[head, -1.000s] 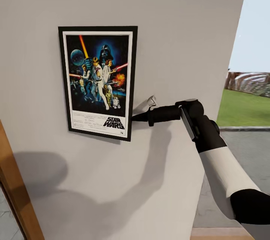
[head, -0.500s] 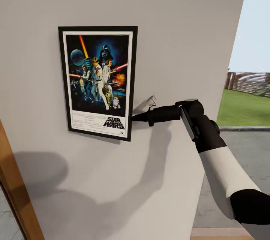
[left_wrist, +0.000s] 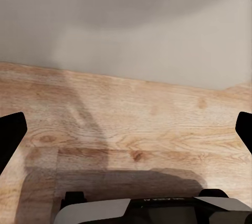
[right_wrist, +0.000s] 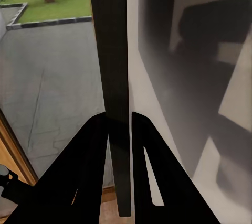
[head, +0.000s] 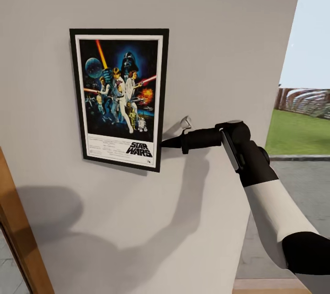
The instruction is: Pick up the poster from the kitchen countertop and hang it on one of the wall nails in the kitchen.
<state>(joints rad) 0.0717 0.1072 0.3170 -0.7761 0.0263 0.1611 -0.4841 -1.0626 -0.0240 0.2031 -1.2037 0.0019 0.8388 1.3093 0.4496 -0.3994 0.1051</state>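
So I'm holding the poster (head: 120,99) up in front of the light-grey wall (head: 220,32) with my right gripper (head: 166,143), jaws narrowed onto the frame's right edge near its lower corner. In the right wrist view the black frame edge (right_wrist: 112,66) is running straight up between the two fingers (right_wrist: 89,166), which are pinching it on either side. I'm gripping low and from the side so the top of the frame is free to meet the wall there. I'm not seeing any nail; if one is there it is hidden behind the frame, so I can't tell whether the poster is hooked yet. It is sitting nearly upright, tilted a touch, with its lower edge casting a thin shadow, so I judge it is not fully flush.

My left gripper (left_wrist: 126,129) is pointing at the wooden floor (left_wrist: 131,124), jaws spread wide and holding nothing; I'm parking it out of the way.

Next I'm judging a small settle down onto the nail is needed before I let go, or the poster may drop.
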